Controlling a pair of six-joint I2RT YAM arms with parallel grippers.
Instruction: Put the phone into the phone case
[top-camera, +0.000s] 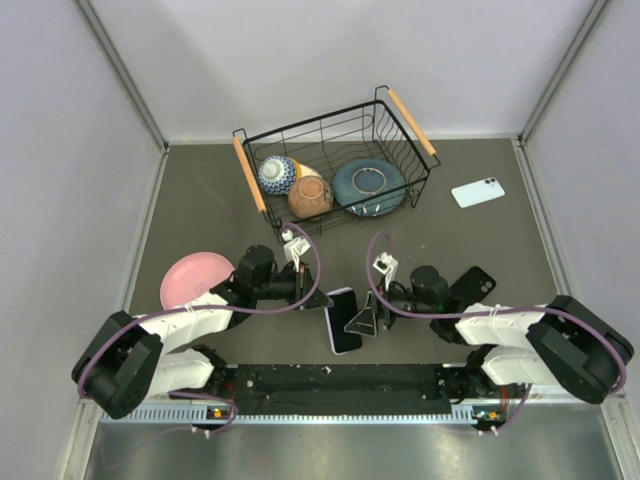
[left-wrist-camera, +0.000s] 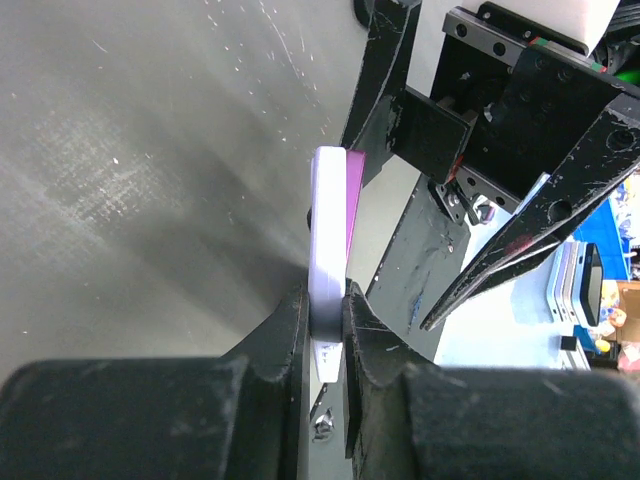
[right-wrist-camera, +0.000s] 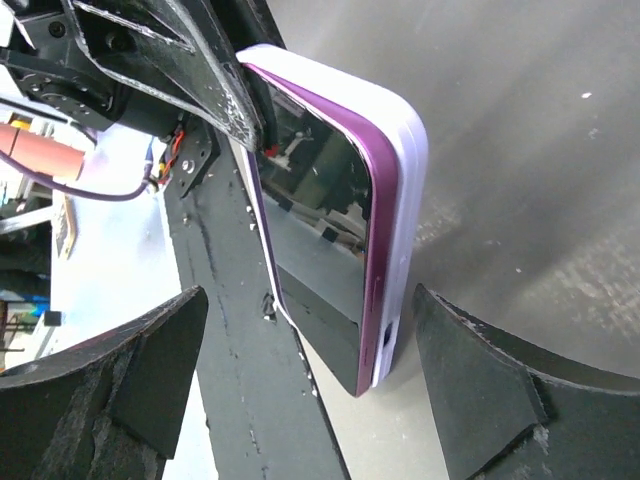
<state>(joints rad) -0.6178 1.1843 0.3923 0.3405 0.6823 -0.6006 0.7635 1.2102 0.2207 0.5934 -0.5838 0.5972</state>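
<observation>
The phone (top-camera: 343, 320), with a glossy black screen and a purple rim, lies inside the white phone case (top-camera: 332, 338) between the two grippers. In the right wrist view the phone (right-wrist-camera: 315, 200) sits in the case (right-wrist-camera: 402, 160) with its purple side showing above the case wall, and the pair is held up in the air, well clear of the table. My left gripper (top-camera: 320, 298) is shut on the case's edge (left-wrist-camera: 328, 220); its fingers (left-wrist-camera: 292, 330) pinch the white wall. My right gripper (top-camera: 365, 320) is open, with its fingers (right-wrist-camera: 150, 350) either side of the phone's end without touching it.
A black handset with corner lenses (top-camera: 478, 283) lies by the right arm. A pale blue phone (top-camera: 477, 191) lies at the far right. A wire basket (top-camera: 410, 120) with bowls stands at the back. A pink plate (top-camera: 195, 280) lies at the left.
</observation>
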